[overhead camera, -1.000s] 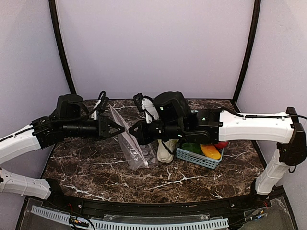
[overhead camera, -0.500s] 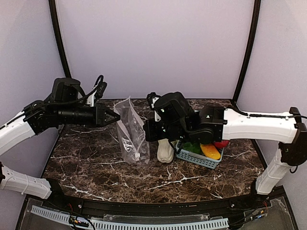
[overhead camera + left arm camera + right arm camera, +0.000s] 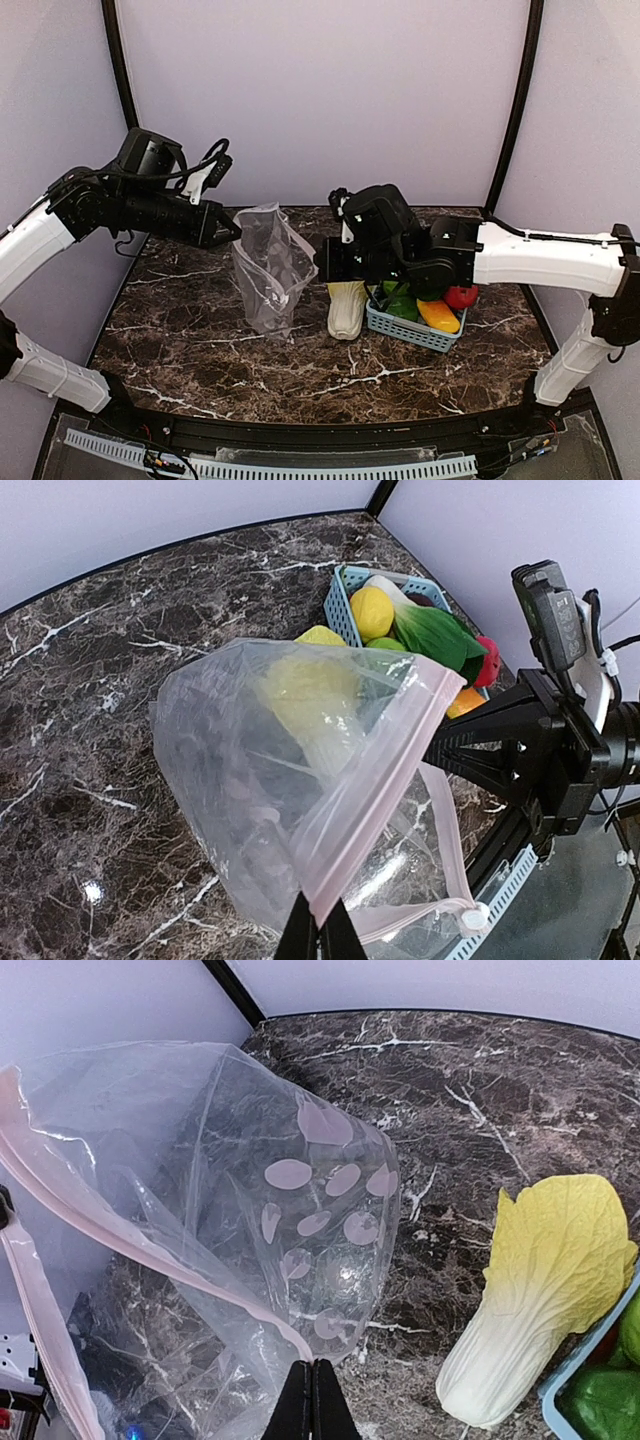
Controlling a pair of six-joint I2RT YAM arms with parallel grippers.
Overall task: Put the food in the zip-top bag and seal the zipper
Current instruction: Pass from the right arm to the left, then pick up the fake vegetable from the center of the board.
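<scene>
Mid-frame, the left gripper (image 3: 320, 932) and right gripper (image 3: 312, 1400) are each pinching the pinkish zipper (image 3: 385, 785) of the zip-top bag (image 3: 266, 270); the napa cabbage (image 3: 545, 1290) is lying at its right.

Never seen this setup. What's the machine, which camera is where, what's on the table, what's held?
A robot's left arm and right arm are bolted at a dark marble table. The wide picture comes from a fixed camera above and behind them. The other two come from a camera on each wrist, looking forward. The left gripper and the right gripper are both shut on the mouth edge of a clear zip-top bag, holding it open between them. A napa cabbage lies on the table beside a blue basket of toy produce. The bag looks empty.
</scene>
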